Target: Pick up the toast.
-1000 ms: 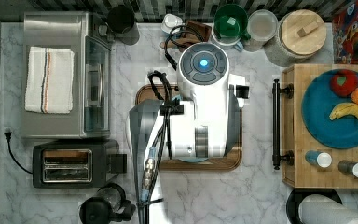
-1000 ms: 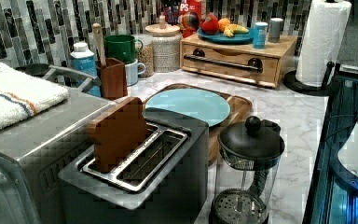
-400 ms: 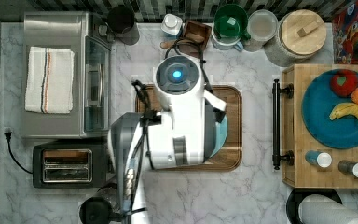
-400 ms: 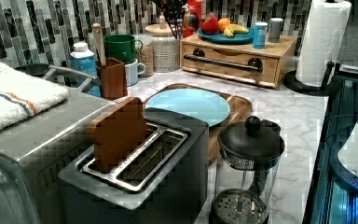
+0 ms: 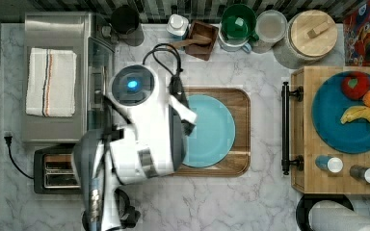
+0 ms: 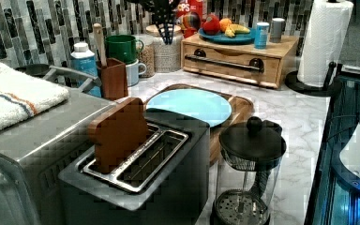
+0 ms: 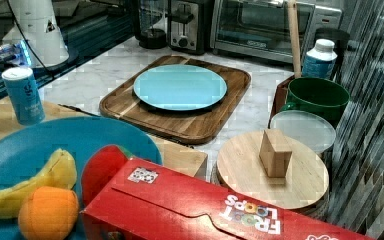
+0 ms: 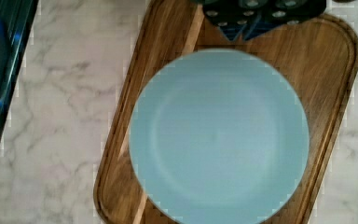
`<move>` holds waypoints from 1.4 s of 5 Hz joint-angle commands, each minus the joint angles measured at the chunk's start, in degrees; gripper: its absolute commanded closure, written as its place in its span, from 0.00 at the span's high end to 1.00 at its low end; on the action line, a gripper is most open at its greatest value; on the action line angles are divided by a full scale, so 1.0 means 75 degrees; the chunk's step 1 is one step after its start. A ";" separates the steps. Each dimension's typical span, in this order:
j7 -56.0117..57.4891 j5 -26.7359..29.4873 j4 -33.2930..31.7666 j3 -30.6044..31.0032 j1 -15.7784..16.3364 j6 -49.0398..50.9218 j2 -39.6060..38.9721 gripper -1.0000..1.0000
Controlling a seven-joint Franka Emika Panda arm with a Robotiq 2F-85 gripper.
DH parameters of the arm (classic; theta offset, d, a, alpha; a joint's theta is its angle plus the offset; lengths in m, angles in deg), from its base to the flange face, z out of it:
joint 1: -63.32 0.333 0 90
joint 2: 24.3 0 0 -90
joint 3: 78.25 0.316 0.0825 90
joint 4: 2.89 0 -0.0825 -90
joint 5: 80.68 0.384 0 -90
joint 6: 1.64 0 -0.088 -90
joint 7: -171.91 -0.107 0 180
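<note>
The toast [image 6: 118, 134] is a brown slice standing upright in one slot of the dark toaster [image 6: 136, 183], sticking well above the top. From above it is a tan strip [image 5: 58, 162] in the toaster's [image 5: 53, 169] slot nearer the toaster oven. My gripper [image 6: 163, 19] hangs high over the toaster side of the blue plate [image 6: 190, 105], well away from the toast. In the wrist view the gripper [image 8: 254, 21] is above the plate [image 8: 219, 133] and the wooden tray [image 8: 121, 154], with nothing in it.
A glass coffee press [image 6: 249, 173] stands right beside the toaster. A toaster oven [image 5: 60, 77] with a folded towel [image 5: 50, 82] is on the toaster's other side. Mugs, jars and a utensil holder [image 5: 200, 38] line the back wall. A fruit plate [image 5: 349, 110] sits on the wooden box.
The arm has swung toward the top view's left and bottom, from over the tray's middle to its left edge. In the left view the gripper has come into sight at the top.
</note>
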 commanded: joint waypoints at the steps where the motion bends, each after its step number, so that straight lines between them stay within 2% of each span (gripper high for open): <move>1: -0.2735 0.0574 0.1102 0.1150 0.0613 0.0210 0.0076 0.00; 2: -0.3360 0.0826 0.1528 0.1453 0.0574 0.0266 -0.0173 0.60; 3: -0.3606 0.1238 0.1969 0.1578 0.0579 0.0387 -0.0459 1.00; 4: -0.3836 0.1770 0.1691 0.1778 0.0503 -0.0098 -0.0404 1.00; 5: -0.4456 0.1656 0.1975 0.2289 0.0378 -0.0171 -0.0592 1.00; 7: -0.5240 0.1634 0.1979 0.2402 0.0914 -0.0280 -0.1007 1.00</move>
